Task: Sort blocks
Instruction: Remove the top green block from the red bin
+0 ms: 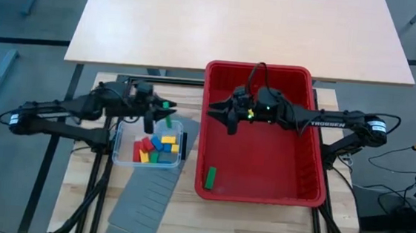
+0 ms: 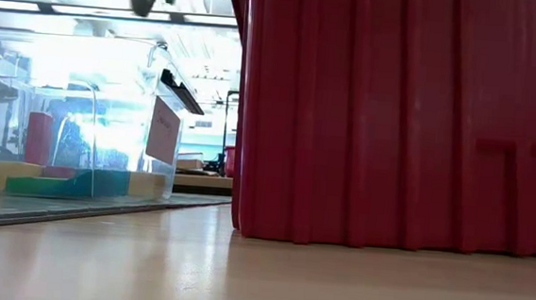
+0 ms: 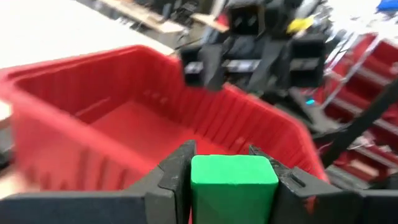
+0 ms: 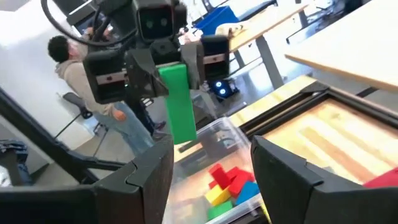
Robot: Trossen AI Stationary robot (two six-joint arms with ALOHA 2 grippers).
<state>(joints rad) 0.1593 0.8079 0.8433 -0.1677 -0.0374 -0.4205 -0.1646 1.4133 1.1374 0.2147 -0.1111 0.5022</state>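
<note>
Overhead view was evenly lit, soft light from above, faint shadows under the arms, no hard glare; pale table (image 1: 237, 26) looked slightly washed out. Table-level view was strongly backlit: ceiling lights and bright room blew out behind the clear tub (image 2: 71, 127), wall of red bin (image 2: 402, 122) dark by comparison, foreground tabletop soft. Left wrist pic showed heavy motion blur, esp. bin and background. Right wrist pic was sharper, bkgd bright, near fingers out of focus.
</note>
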